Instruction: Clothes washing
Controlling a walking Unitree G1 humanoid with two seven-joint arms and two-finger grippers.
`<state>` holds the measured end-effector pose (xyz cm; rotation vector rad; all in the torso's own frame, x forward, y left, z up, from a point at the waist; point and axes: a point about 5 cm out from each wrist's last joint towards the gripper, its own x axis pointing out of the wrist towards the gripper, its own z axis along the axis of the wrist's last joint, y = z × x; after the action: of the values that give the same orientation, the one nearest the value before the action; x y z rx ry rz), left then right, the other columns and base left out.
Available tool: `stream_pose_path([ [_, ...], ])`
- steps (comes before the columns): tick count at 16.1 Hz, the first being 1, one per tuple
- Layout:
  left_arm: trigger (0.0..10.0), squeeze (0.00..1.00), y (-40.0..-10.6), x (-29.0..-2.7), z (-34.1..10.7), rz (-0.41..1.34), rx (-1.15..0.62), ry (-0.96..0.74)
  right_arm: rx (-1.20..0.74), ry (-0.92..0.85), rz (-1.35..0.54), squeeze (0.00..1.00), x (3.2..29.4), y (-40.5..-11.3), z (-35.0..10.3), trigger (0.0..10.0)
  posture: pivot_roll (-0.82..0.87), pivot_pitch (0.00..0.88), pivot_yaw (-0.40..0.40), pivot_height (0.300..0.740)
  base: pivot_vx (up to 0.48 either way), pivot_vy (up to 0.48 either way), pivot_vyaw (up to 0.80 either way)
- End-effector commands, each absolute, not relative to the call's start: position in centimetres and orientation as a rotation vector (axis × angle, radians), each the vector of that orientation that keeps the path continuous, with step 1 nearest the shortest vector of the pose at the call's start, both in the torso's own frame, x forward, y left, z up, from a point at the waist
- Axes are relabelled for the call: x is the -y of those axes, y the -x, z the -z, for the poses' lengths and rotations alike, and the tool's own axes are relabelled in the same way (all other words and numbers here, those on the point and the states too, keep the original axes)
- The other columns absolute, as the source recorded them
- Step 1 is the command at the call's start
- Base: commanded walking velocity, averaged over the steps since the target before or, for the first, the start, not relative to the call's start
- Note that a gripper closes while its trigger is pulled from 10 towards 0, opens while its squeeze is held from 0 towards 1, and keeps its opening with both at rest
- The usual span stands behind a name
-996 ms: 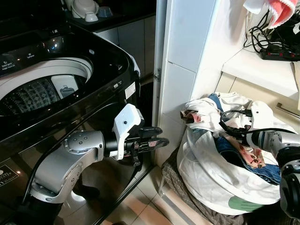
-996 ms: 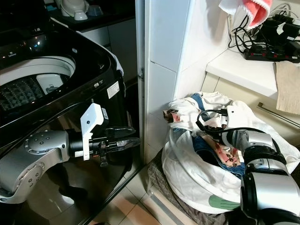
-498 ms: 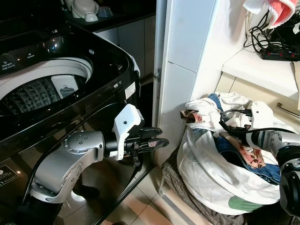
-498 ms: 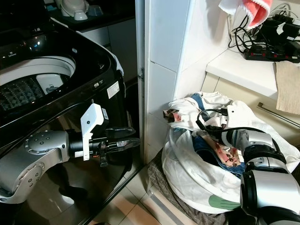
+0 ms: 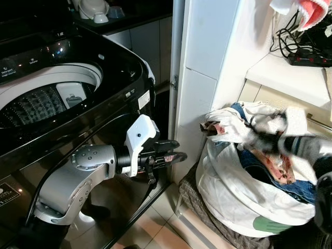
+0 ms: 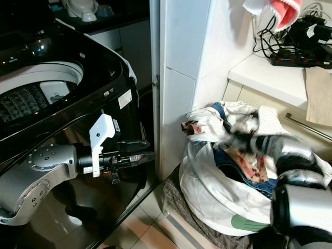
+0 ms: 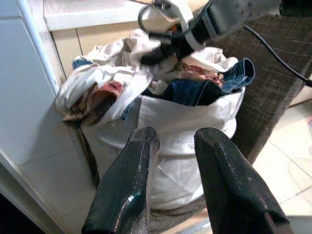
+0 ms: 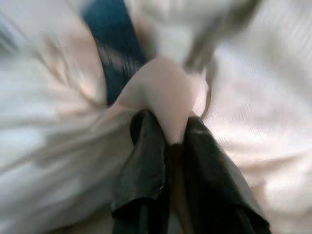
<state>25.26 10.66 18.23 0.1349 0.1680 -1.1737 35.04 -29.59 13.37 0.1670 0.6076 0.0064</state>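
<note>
Pinching a fold of white cloth (image 8: 168, 105), your right gripper (image 8: 168, 146) sits clenched in the laundry bag (image 5: 244, 202) at right. Left gripper (image 5: 174, 155) hangs released by the washer (image 5: 67, 98). Fabric is light, limp; grip bunched folds.

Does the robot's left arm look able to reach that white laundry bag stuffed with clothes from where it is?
Probably yes. The left gripper hangs open in front of the black washing machine, pointing at the white laundry bag, with only bare floor between them.
</note>
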Motion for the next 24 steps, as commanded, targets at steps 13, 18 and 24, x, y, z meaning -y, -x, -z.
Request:
stream_pose_path([
  [13,10.0,1.00,-30.6,-9.3,-30.0,0.799,0.418,0.173,0.027,-0.251,-0.769,0.00,19.9,-31.4,-33.1,0.0,-0.04,0.000,-0.025,0.740,0.000,0.000,0.00],
  [18,10.0,1.00,-30.9,-6.1,-30.7,0.926,0.414,0.205,0.014,-0.302,-0.934,0.00,16.9,-30.2,-32.6,0.0,-0.04,0.000,-0.029,0.740,0.000,0.000,0.00],
  [24,10.0,0.00,-30.3,-4.1,-26.9,1.035,0.243,0.144,0.033,-0.379,-1.037,0.00,15.3,-28.6,-33.2,0.0,-0.05,0.000,-0.025,0.740,0.000,0.000,0.00],
])
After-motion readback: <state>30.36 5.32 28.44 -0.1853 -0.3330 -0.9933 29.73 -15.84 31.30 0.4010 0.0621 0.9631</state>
